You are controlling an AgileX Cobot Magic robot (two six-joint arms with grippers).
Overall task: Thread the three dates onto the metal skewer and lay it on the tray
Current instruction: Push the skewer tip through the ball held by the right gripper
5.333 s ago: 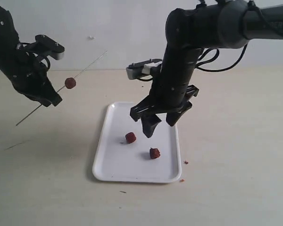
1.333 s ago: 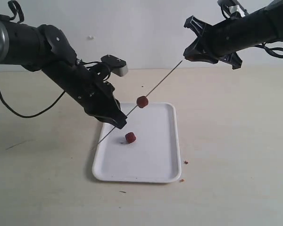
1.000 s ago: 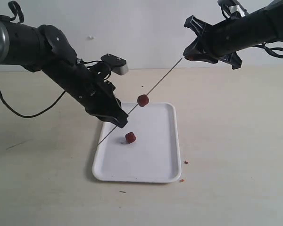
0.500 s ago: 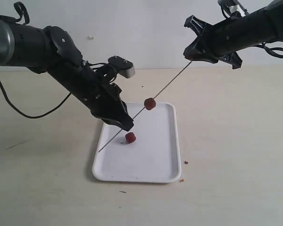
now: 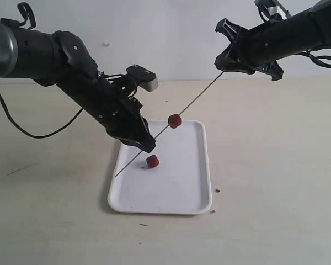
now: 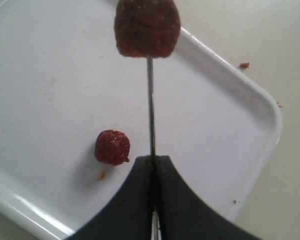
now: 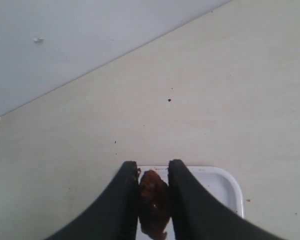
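Observation:
My left gripper [image 5: 145,144] is shut on the thin metal skewer [image 5: 196,99], which slants up over the white tray [image 5: 182,193] towards my right gripper [image 5: 224,66]. One date [image 5: 175,121] is threaded on the skewer above the tray's far edge. A second date [image 5: 152,161] lies loose on the tray. In the left wrist view the skewer [image 6: 150,100] leaves the closed fingertips [image 6: 153,159] and passes through the threaded date [image 6: 147,27], with the loose date [image 6: 112,147] beside it. My right gripper [image 7: 152,170] is shut on the third date [image 7: 152,200], at the skewer's upper tip.
The tray lies on a pale table with a white wall behind it. Small reddish crumbs [image 5: 217,190] sit on the table just off the tray's right rim. A black cable [image 5: 22,130] hangs from the left arm.
A little earlier my left gripper shifted right with the skewer, carrying the threaded date rightwards. The right gripper has stayed where it was with its date.

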